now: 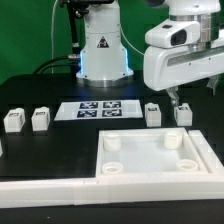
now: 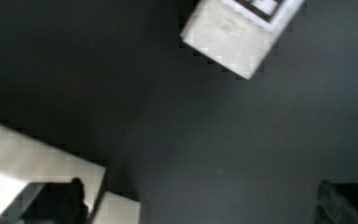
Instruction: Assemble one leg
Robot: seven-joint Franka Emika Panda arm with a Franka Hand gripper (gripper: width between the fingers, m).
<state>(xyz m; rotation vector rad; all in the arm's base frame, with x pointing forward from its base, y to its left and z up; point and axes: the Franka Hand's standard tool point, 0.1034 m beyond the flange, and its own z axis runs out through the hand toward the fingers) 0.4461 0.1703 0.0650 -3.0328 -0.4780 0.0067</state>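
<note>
Several small white legs with square markers stand on the black table. Two are at the exterior view's left and two at its right. My gripper hangs just above the table near the two right legs and touches neither. In the wrist view its dark fingers stand wide apart, open and empty, with bare table between them. One white leg with a marker lies ahead of the fingers.
The large white square piece with round corner holes lies in front of the right legs. A long white rail runs along the front. The marker board lies before the robot base. A white part's edge shows beside one finger.
</note>
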